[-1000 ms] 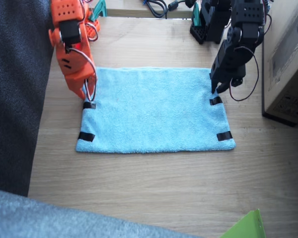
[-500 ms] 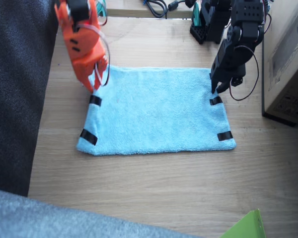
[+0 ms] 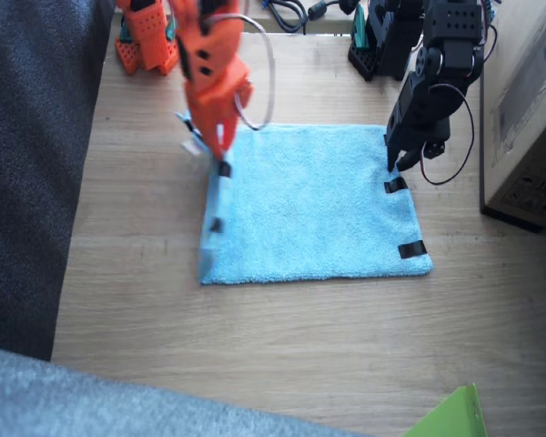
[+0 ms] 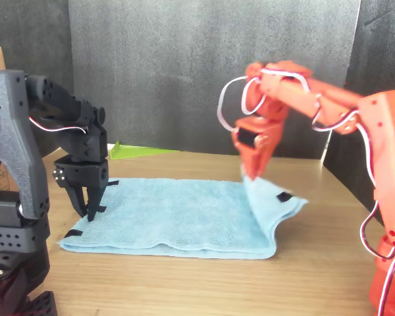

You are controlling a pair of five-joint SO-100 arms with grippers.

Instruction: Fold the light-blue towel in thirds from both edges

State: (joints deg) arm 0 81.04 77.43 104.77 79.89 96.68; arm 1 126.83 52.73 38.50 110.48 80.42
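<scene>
Over table — right hand [image 3: 220,137] pinching lifted towel [image 3: 318,200] edge | left hand [image 3: 402,164] parted, touching towel

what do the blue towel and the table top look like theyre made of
The light-blue towel looks like soft terry cloth: fuzzy matte pile, and it drapes limply where the right gripper lifts its edge. The table looks like light wood or wood-look laminate, with grain lines and a smooth, faintly shiny finish.

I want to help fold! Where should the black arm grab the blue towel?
Grab the short edge by the black tape strip, right below the left gripper. That side of the light-blue towel lies flat, so coming straight down and pinching the rim probably works best.
</scene>
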